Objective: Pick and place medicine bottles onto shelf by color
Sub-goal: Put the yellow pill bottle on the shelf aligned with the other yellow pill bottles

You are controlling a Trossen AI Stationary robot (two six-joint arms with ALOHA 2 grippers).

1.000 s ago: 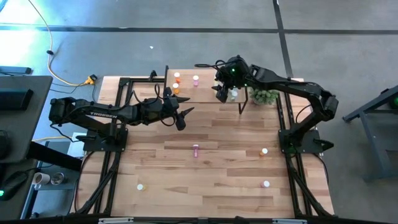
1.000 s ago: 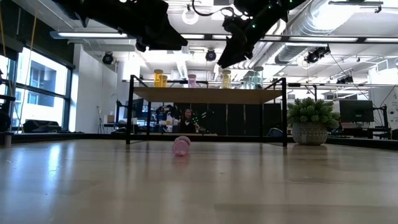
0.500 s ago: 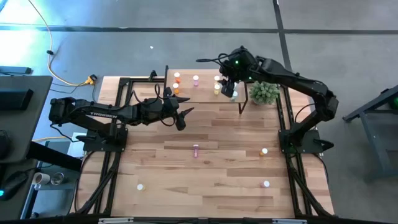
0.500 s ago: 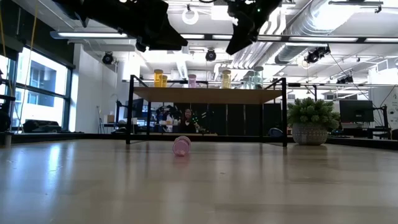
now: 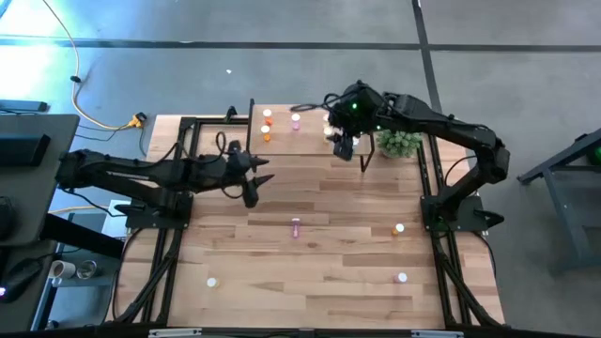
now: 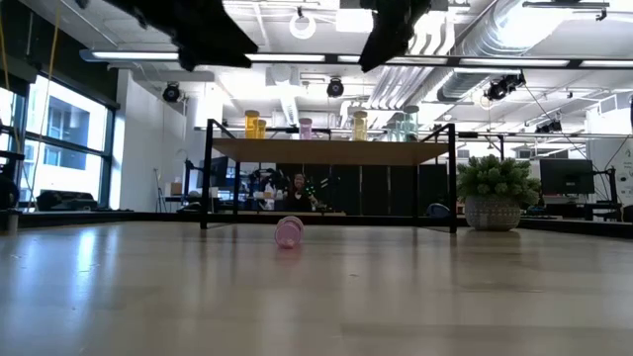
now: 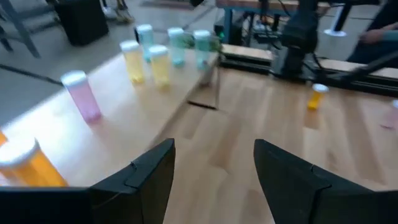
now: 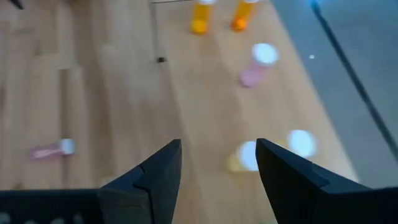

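The shelf [image 5: 299, 139] stands at the table's far middle, its board [image 6: 331, 150] on thin black legs. Standing on it are orange bottles [image 5: 267, 115], a pink bottle [image 7: 84, 98], yellow bottles [image 7: 158, 65] and green bottles [image 7: 176, 43]. A pink bottle [image 6: 289, 231] lies on its side mid-table. More bottles stand on the table: an orange one [image 5: 398, 228], a pink one [image 5: 402, 277] and one near left [image 5: 211, 281]. My left gripper [image 7: 214, 168] is open and empty, left of the shelf's near edge. My right gripper [image 8: 217, 168] hangs open and empty above the shelf's right part.
A small green plant in a pot [image 6: 497, 193] stands just right of the shelf, close under my right arm. Black frame rails [image 5: 178, 235] run along the table's left and right sides. Bare wood lies between the shelf and the loose bottles.
My left gripper has drawn back from the shelf toward the table's left edge, mostly in the last half second, staying open. My right gripper has risen above the shelf's right part and tipped, also staying open. No bottle has moved.
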